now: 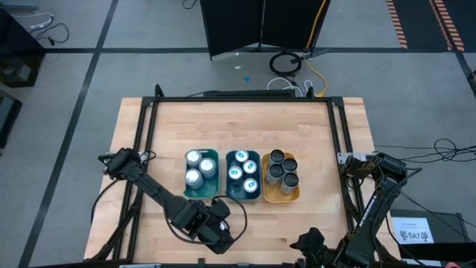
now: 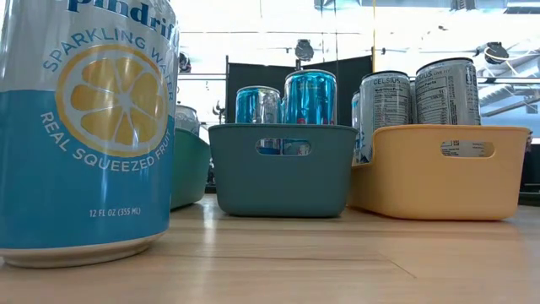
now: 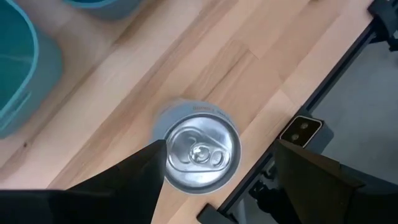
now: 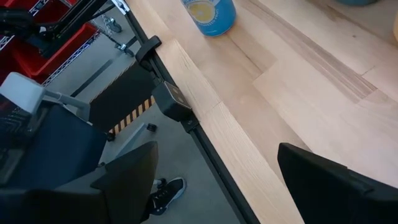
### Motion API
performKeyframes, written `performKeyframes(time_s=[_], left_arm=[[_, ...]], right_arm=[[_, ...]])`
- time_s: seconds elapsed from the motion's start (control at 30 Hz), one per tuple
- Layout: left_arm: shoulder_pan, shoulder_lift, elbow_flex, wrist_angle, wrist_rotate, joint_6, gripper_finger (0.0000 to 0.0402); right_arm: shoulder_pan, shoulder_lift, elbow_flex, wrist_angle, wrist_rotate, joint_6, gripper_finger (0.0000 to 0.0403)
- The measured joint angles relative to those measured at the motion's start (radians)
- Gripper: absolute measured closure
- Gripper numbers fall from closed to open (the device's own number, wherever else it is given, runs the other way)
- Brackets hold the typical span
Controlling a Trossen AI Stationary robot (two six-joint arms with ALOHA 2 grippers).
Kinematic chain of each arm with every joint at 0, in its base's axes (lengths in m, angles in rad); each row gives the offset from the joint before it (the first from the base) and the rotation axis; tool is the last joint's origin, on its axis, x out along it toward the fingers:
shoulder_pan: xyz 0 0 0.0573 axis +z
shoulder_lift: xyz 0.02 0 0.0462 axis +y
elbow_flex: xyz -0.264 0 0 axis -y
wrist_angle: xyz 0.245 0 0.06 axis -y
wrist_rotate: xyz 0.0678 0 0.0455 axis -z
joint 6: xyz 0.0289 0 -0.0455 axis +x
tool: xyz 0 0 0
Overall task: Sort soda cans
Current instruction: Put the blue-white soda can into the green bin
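While the three trays are sitting filled mid-tabletop, one loose can [image 3: 202, 152] is standing alone near the front edge of the tabletop [image 1: 312, 134], on the near side of the green tray [image 1: 212, 190].

Left end effector [image 3: 214, 180] is hovering directly above that can, looking straight down on its lid. Fingers are spread, nothing gripped; in the left wrist view the right-hand pad is clear of the can, but I can't tell if the left-hand one is touching the wall. The can is upright, with its long axis vertical, running along the end effector's line of approach, pull-tab end facing up at the camera. So the can lies straight below the fingers; my read is that the coming move needs a plain descent, then a squeeze across the can's width.

Right end effector [image 4: 214, 180] is hanging released over the front edge of the tabletop, right of the orange tray [image 1: 281, 195], holding nothing. It's well apart from the loose can, so the left arm is clearly the nearer one.

Already sorted: silver-top cans [image 1: 199, 167] in the green tray, blue-top cans [image 1: 242, 167] in the teal tray [image 1: 244, 195], dark-top cans [image 1: 281, 170] in the orange tray, all upright.

The loose can has a plain silver lid and a blue lemon label, so the green tray is likely its target.
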Motion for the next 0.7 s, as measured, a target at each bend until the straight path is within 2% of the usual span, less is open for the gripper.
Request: performKeyframes(time_s=[0.43,0.57,0.7], left_arm=[[0.037,0.002,0.0,0.001,-0.076,-0.002,0.0094],[0.053,0.002,0.0,-0.026,-0.017,0.006,0.0068],[0.053,0.002,0.0,-0.044,-0.054,0.02,0.0029]], right_arm=[[0.0,0.0,0.0,0.018,0.0,-0.002,0.008],[0.0,0.0,0.0,0.031,0.0,-0.001,0.008],[0.0,0.0,0.0,0.041,0.0,-0.002,0.008]])
